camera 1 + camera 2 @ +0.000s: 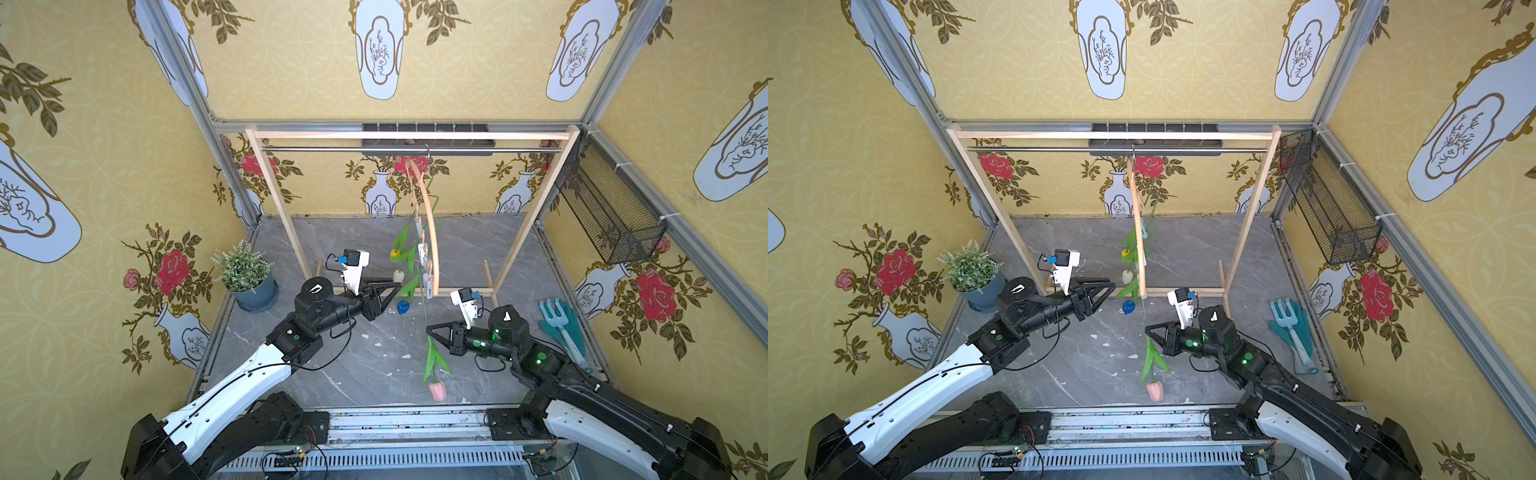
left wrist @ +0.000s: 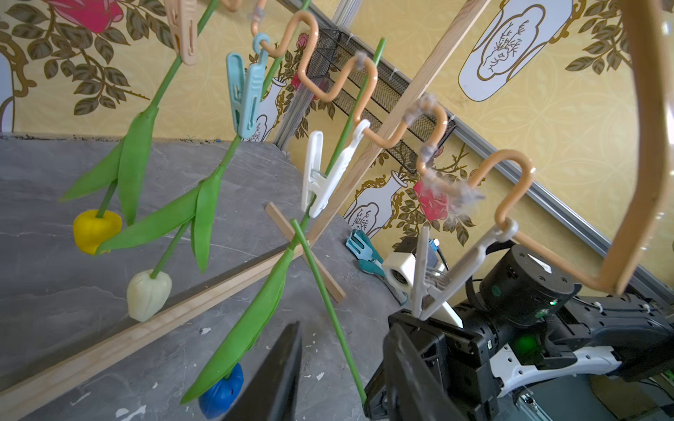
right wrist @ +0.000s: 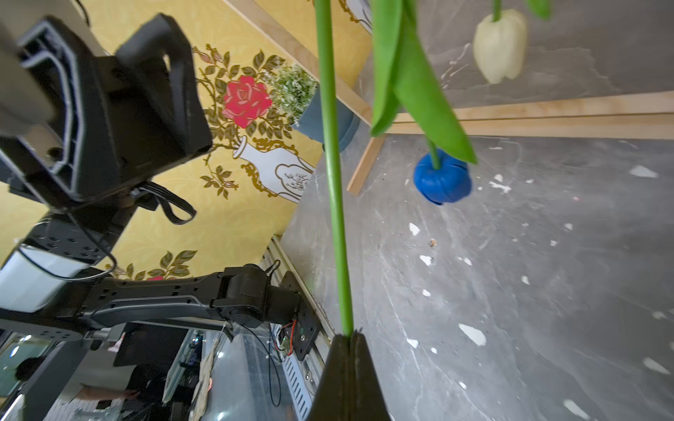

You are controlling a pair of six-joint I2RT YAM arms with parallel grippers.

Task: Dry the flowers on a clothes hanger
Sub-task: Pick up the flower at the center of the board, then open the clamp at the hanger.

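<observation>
grey floor [image 1: 374, 353], pink tulip [image 1: 434, 361] vertical, head down, right claw [image 1: 429, 329] clamped on stem [image 3: 337, 218], left claw [image 1: 397, 286] apart

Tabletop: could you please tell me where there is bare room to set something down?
Bare: slab between the left arm and the pink tulip, and behind the rack base, right of the clothes hanger. Crowded: under the hanger, among the other tulips.

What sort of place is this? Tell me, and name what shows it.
Probably a robot test cell dressed up as a home gardening corner: floral wallpaper panels mounted on an aluminium frame, a potted plant, and garden gloves with a hand fork.
</observation>
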